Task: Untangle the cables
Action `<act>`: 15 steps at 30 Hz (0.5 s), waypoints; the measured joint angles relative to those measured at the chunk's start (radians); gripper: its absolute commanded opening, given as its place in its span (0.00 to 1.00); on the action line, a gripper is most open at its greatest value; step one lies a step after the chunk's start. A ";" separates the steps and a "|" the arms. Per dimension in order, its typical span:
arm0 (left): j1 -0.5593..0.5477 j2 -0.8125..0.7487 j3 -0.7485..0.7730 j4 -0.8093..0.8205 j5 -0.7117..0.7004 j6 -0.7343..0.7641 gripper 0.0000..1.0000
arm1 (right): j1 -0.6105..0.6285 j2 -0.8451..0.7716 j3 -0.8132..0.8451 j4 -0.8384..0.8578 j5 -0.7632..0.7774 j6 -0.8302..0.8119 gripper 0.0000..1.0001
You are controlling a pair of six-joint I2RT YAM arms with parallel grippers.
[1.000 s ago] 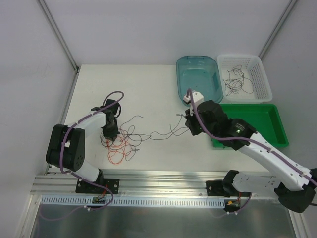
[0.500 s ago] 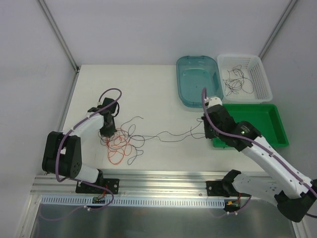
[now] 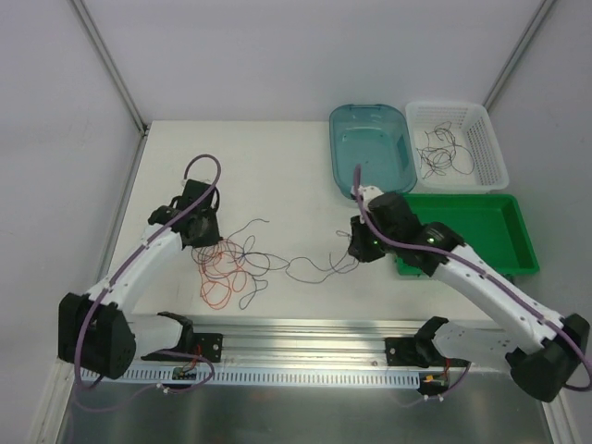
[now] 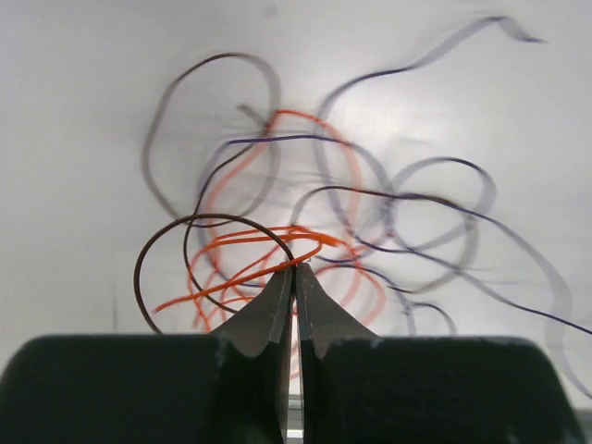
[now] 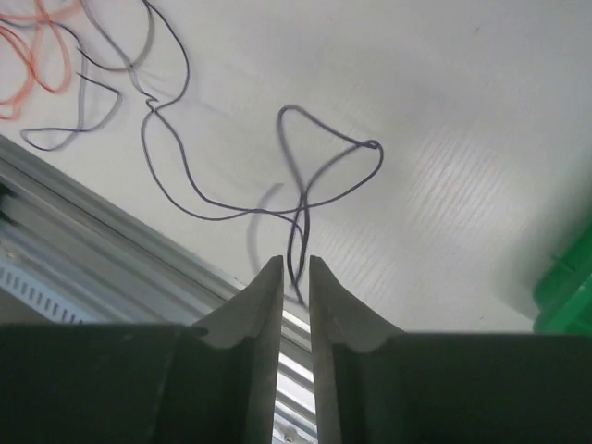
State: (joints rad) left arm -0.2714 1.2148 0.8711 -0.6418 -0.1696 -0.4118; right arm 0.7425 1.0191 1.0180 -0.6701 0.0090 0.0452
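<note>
Starting nearest, at the metal rail (image 3: 305, 328) along the front edge of the worktop (image 3: 277, 166). Just beyond it, the cables (image 3: 225, 268) — a loose bunch of orange-red loops and dark curls, lying left of centre on the white surface.

Poised at the far edge of that bunch, the left hand (image 4: 295, 270): pressed shut, fingertips (image 4: 273, 310) meeting with no gap and pinching orange strands (image 4: 277, 239) right at the tips. Curving across just ahead of them, a brown loop (image 4: 208, 217). Hard to tell from the wrist view whether caught as well.

Over to the middle now, following one dark strand (image 5: 375, 145) out of the bunch, trailing rightward in slack waves on the worktop.

At its far end, the right hand (image 5: 296, 264): fingers (image 5: 264, 305) slightly parted, with a narrow gap plainly wider than the wire. Strand crossing itself in a small loop, then running down into that gap — between the fingers, not squeezed.

Just right of that hand, a green tray (image 3: 486, 231). Farthest back, a teal tub (image 3: 368, 111), and beside it a white basket (image 3: 449, 104) holding a few curled dark wires (image 3: 439, 153).
</note>
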 measured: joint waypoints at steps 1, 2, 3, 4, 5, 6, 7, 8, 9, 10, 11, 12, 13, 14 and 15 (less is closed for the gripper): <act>-0.029 -0.038 0.017 0.000 0.028 0.000 0.00 | 0.002 0.051 -0.027 0.018 -0.029 0.007 0.25; -0.061 -0.079 0.040 -0.001 0.053 0.000 0.00 | 0.003 0.098 -0.050 0.031 -0.051 0.010 0.33; -0.095 -0.119 0.071 -0.003 0.086 0.000 0.00 | 0.005 0.132 -0.068 0.039 -0.069 0.014 0.37; -0.123 -0.157 0.105 -0.002 0.119 -0.002 0.00 | 0.006 0.153 -0.080 0.040 -0.082 0.018 0.40; -0.142 -0.187 0.137 0.000 0.149 -0.003 0.00 | 0.008 0.160 -0.085 0.039 -0.090 0.020 0.46; -0.159 -0.219 0.176 0.000 0.192 -0.005 0.00 | 0.008 0.158 -0.086 0.041 -0.101 0.021 0.49; -0.168 -0.246 0.214 0.006 0.236 -0.009 0.00 | 0.009 0.147 -0.086 0.052 -0.107 0.019 0.52; -0.168 -0.269 0.247 0.011 0.275 -0.016 0.00 | 0.009 0.132 -0.086 0.065 -0.114 0.015 0.58; -0.168 -0.286 0.273 0.014 0.311 -0.023 0.00 | 0.011 0.113 -0.086 0.077 -0.123 0.013 0.60; -0.168 -0.300 0.292 0.019 0.341 -0.031 0.00 | 0.013 0.090 -0.086 0.089 -0.129 0.007 0.61; -0.168 -0.308 0.302 0.021 0.363 -0.040 0.00 | 0.016 0.066 -0.086 0.102 -0.137 0.000 0.63; -0.168 -0.314 0.309 0.023 0.394 -0.051 0.00 | 0.019 0.042 -0.085 0.118 -0.151 -0.005 0.65; -0.169 -0.314 0.311 0.023 0.412 -0.058 0.00 | 0.024 0.024 -0.085 0.133 -0.162 -0.009 0.67; -0.174 -0.309 0.311 0.021 0.434 -0.069 0.00 | 0.034 0.006 -0.085 0.157 -0.177 -0.012 0.68; -0.176 -0.300 0.311 0.016 0.454 -0.079 0.00 | 0.043 -0.006 -0.085 0.185 -0.193 -0.014 0.69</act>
State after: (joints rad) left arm -0.4477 0.9146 1.1820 -0.6254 0.2840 -0.4904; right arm 0.7856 1.0130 0.9329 -0.4854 -0.1841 0.0311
